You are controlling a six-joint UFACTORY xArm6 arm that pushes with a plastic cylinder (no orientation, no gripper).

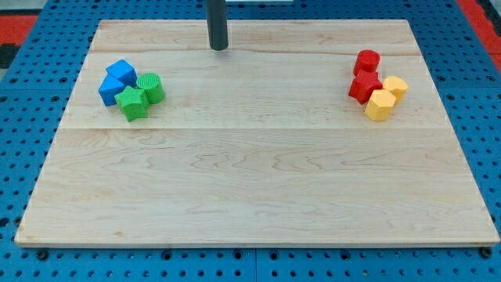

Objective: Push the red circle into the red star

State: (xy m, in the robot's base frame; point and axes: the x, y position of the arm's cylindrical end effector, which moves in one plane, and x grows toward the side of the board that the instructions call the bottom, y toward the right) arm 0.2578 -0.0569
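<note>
The red circle [366, 61] sits at the view's upper right and touches the red star [364, 86] just below it. My tip [218, 47] is near the view's top centre, far left of both red blocks, touching no block.
Two yellow blocks [394, 87] [380, 105] crowd the red star's right side. At the view's left, two blue blocks [121, 72] [110, 90], a green circle [150, 88] and a green star [132, 103] form a cluster. The wooden board [250, 180] lies on a blue pegboard.
</note>
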